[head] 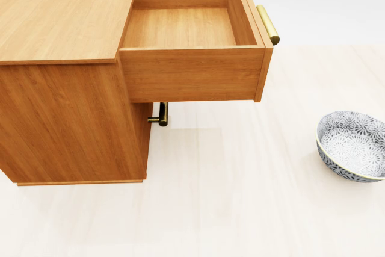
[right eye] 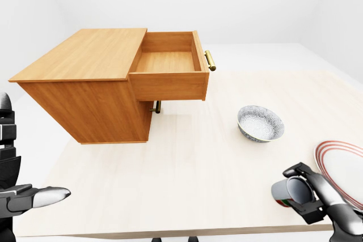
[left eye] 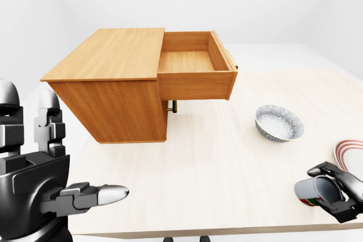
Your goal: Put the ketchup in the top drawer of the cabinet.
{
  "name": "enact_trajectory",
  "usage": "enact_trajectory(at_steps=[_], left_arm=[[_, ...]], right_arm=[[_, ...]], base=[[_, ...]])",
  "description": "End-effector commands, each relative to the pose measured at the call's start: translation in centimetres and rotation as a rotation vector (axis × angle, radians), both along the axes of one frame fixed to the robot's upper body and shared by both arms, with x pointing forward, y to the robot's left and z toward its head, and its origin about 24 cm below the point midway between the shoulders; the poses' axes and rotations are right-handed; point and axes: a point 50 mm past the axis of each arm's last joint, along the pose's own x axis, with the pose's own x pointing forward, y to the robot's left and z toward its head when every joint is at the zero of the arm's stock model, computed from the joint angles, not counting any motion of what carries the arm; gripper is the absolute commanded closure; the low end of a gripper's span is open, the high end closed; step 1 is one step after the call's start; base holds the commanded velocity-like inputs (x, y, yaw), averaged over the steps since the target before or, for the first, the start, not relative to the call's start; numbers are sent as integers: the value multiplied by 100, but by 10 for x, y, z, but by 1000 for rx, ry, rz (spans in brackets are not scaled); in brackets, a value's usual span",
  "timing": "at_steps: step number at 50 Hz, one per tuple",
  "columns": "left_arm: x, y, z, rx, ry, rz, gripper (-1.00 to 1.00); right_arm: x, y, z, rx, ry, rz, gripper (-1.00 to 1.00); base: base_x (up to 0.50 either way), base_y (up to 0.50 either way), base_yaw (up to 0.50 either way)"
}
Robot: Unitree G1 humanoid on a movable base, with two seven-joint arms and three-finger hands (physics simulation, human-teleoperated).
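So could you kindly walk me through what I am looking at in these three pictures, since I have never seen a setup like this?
These are simulator renders from cameras on a humanoid robot's head. The two wide pictures are its left and right eyes; the closer one looks down at the cabinet.

The dark shapes at the bottom corners are its three-finger hands. The left hand is open and holds nothing. The right hand is closed round a ketchup bottle.

On the pale table the wooden cabinet stands with its top drawer pulled out and empty. To the right sit a patterned bowl and a red-rimmed plate.
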Motion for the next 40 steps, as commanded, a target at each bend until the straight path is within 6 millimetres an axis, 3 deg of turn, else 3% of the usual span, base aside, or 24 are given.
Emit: enact_trajectory(at_steps=[1,5,10,14,26,40], left_arm=[[1,0,-1,-2,3,1,-100],[1,0,0,-1,-1,3,-100],[0,0,0,1,2,1,-100],[-1,0,1,1,-5,3,-100],[-2,1,2,-1,-13,5,-100],[-2,0,2,1,-12,2,-100]], right_arm=[[-2,7,-4,-2,8,7,100],[0,9,-1,-16,-1,16,100],[6,15,19,-79,-72,41,100],[15,33,59,-188,-229,101,100],[31,81,127,-437,-465,250,100],[48,146,160,-424,-719,501,100]], base=[[0,0,0],[0,0,0],[0,0,0],[0,0,0],[0,0,0],[0,0,0]])
